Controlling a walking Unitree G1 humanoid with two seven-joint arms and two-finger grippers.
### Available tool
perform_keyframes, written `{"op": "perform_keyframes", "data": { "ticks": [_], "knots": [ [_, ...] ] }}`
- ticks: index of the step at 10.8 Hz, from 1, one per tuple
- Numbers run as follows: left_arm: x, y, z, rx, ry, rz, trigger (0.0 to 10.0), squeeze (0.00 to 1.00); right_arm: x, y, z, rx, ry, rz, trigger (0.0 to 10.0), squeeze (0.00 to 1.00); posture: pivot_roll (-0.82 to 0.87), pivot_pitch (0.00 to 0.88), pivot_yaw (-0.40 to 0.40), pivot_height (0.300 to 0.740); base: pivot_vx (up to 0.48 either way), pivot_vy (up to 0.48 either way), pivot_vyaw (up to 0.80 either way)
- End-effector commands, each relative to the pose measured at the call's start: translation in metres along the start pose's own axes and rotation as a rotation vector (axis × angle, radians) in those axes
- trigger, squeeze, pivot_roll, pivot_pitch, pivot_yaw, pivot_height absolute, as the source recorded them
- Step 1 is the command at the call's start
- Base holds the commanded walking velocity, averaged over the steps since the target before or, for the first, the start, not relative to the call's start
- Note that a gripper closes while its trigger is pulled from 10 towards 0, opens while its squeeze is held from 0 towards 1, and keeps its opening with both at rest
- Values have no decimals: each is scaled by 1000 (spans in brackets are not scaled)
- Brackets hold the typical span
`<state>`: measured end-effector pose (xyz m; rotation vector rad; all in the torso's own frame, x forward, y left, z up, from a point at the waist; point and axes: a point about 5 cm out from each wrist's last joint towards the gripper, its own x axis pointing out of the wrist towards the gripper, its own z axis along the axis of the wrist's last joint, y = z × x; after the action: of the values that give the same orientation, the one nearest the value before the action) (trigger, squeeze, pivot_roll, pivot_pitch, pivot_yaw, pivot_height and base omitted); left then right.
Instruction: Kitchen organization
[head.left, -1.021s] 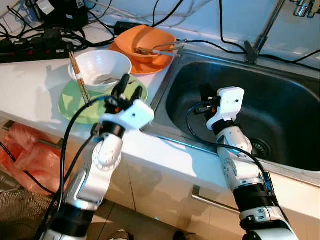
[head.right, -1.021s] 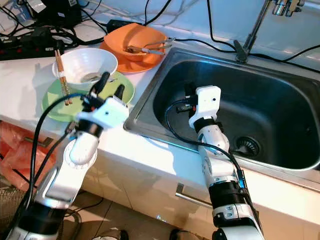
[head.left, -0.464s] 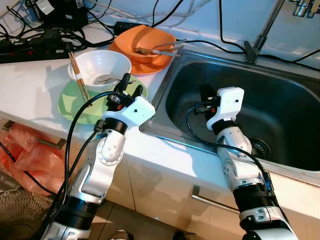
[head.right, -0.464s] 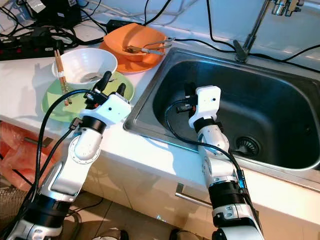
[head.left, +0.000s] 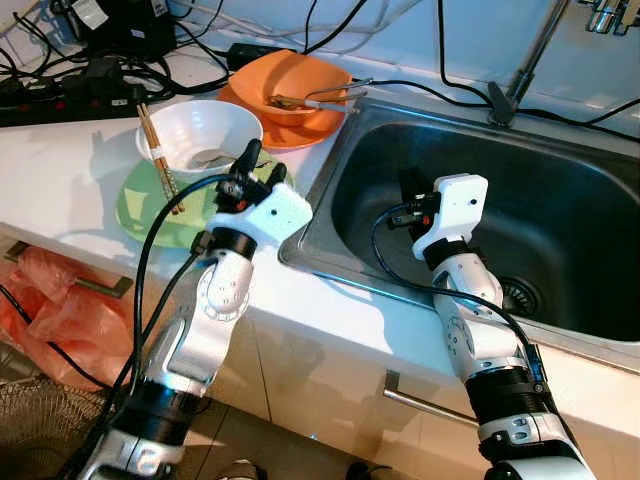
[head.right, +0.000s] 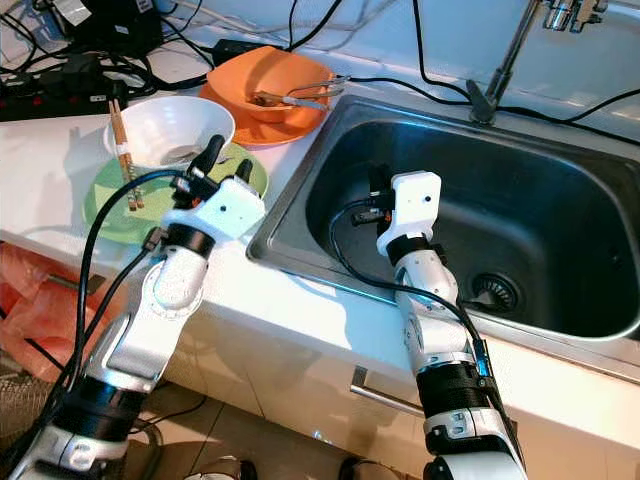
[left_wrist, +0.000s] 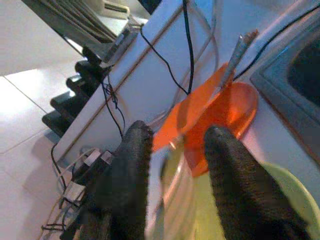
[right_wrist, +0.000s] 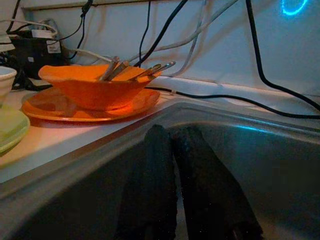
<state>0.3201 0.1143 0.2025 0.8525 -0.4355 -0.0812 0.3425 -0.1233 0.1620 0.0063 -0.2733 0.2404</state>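
A white bowl (head.left: 200, 135) with a spoon in it stands on a green plate (head.left: 140, 205), and chopsticks (head.left: 158, 160) lie across the bowl's left rim. My left gripper (head.left: 265, 162) is open at the bowl's right side, over the plate. In the left wrist view the blurred spoon handle (left_wrist: 175, 190) lies between the fingers (left_wrist: 131, 170). Behind, an orange bowl (head.left: 295, 80) holding utensils (head.left: 325, 97) sits on an orange plate (head.left: 290, 132). My right gripper (head.left: 410, 190) is shut, above the steel sink (head.left: 570, 170) near its left wall; its fingers (right_wrist: 160, 170) are pressed together.
Power strips and black cables (head.left: 90, 75) crowd the counter's back left. The faucet base (head.left: 505, 100) stands behind the sink, whose drain (head.left: 520, 297) is at the front right. A red plastic bag (head.left: 50, 310) lies on the floor at the left. A drawer handle (head.left: 430, 405) sticks out below the counter.
My left gripper has moved only slightly, staying over the green plate. The right arm has not moved.
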Motion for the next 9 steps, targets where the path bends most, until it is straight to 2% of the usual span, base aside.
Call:
{"op": "perform_keyframes", "data": {
  "ticks": [1, 2, 9],
  "knots": [
    [2, -1, 2, 2, -10, 4, 510, 0, -4, -2, -2, 5, 4, -9, 10000, 0, 59, 87, -49, 740, 0, 0, 0],
    [2, -1, 2, 3, -14, 1, 0, 0, -4, -2, -2, 6, 4, -10, 10000, 0, 57, 88, -48, 740, 0, 0, 0],
    [7, 4, 9, 24, -60, 26, 0, 0, -3, 0, -3, 10, 3, -5, 10000, 0, 62, 76, -46, 740, 0, 0, 0]
  ]
}}
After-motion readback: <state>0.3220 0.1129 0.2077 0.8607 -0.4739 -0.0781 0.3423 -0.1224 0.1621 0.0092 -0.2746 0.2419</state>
